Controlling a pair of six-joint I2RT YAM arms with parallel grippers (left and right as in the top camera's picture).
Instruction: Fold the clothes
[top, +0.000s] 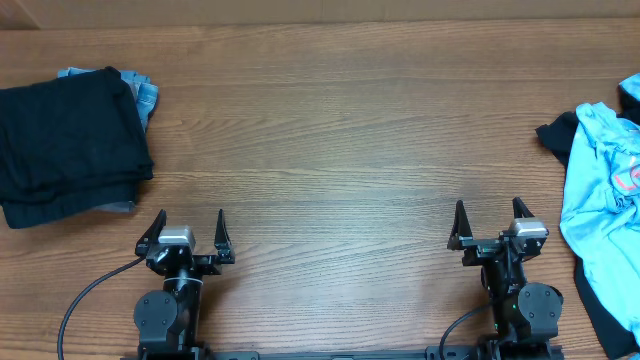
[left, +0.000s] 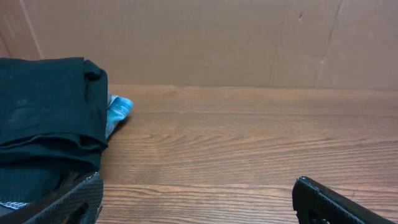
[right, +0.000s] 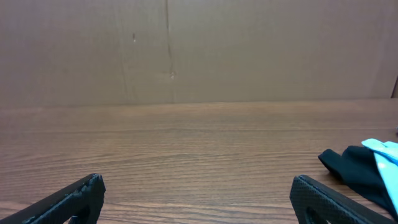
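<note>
Shows a broad brown wood-grain table. At the table's left edge, a folded stack of dark fabric over a blue cloth. At the table's right edge, a crumpled light blue printed shirt, draped over a rumpled black soft-fabric garment, unfolded and mostly covered. At the table's near edge, the black left gripper and black right gripper, both with fingers spread wide and empty.

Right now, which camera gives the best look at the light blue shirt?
The overhead view: the light blue shirt lies crumpled at the right edge of the table, over a black garment. The right wrist view catches only a corner of it; the left wrist view shows none.
</note>
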